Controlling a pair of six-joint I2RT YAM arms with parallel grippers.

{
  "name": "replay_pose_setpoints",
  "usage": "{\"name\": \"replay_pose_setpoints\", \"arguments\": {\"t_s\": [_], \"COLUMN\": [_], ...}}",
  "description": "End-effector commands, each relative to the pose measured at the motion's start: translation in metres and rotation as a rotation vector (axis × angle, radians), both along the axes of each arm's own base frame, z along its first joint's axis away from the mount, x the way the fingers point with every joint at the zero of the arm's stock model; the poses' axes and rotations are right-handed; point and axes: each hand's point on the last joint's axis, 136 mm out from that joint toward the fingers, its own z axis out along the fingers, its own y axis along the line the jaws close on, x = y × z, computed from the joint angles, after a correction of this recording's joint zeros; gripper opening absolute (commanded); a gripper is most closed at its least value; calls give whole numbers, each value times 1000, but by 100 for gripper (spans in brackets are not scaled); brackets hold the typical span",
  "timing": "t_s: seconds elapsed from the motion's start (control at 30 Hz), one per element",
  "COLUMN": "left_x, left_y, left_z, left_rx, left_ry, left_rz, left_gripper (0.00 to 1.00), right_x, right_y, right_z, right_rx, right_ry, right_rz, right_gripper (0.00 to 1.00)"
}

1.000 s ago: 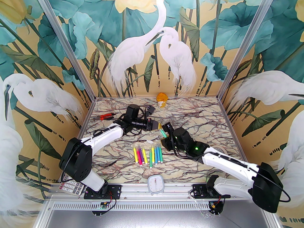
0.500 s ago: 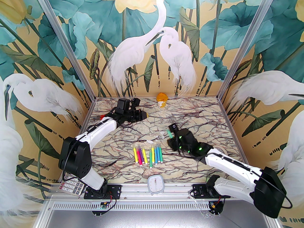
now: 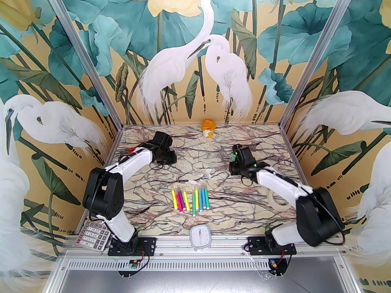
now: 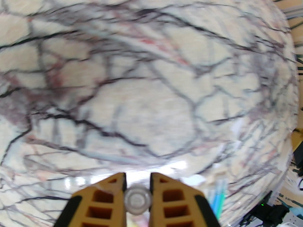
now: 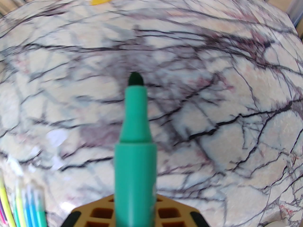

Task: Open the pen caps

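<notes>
Left gripper [image 4: 138, 180]: clenched on a clear pen cap [image 4: 138, 200], whose round end faced the wrist camera; the gripper sat toward 10 o'clock of the table [image 3: 268, 151].
Right gripper [image 5: 135, 207]: grasped a teal pen [image 5: 135, 150] by its body, the pen pointing to 12 o'clock in the wrist view; the gripper sat toward 2 o'clock of the table.
Felt tip [image 5: 136, 78]: dark and uncapped, above the marble top.
Row of pens [image 3: 191, 197]: lay side by side at 6 o'clock of the table's middle.
Flat whitish patches: lay just at 12 o'clock of the row, apart from both grippers.
Surroundings: orange-lidded jar [image 3: 208, 128] at 12 o'clock, small clock [image 3: 200, 236] at 6 o'clock, tape roll [image 3: 279, 200] at 4 o'clock.
</notes>
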Motion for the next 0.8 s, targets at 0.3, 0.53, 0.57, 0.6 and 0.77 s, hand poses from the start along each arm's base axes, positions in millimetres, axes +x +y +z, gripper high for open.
{"name": "replay_pose_setpoints", "arguments": {"t_s": [0.3,0.53,0.57,0.6,0.77], "left_x": [-5,-6,-6,-6,-6], "left_y": [31,33,33,34,35], "left_z": [-54,-69,-70,-72,-78], "left_rx": [98,113,116,119,115], "left_ry": [161,196,200,202,220], "left_rz": [12,12,13,11,15], "left_gripper": [1,12,16,19,23], "right_x": [15,14,14,13,11], "right_y": [-16,-24,-25,-26,-29], "right_z": [-35,-47,-48,-49,-54], "right_rx": [-88,-142,-149,-155,-171], "right_ry": [169,199,202,206,220], "right_rz": [-43,-58,-60,-61,-66], "right_gripper": [5,12,13,14,17]}}
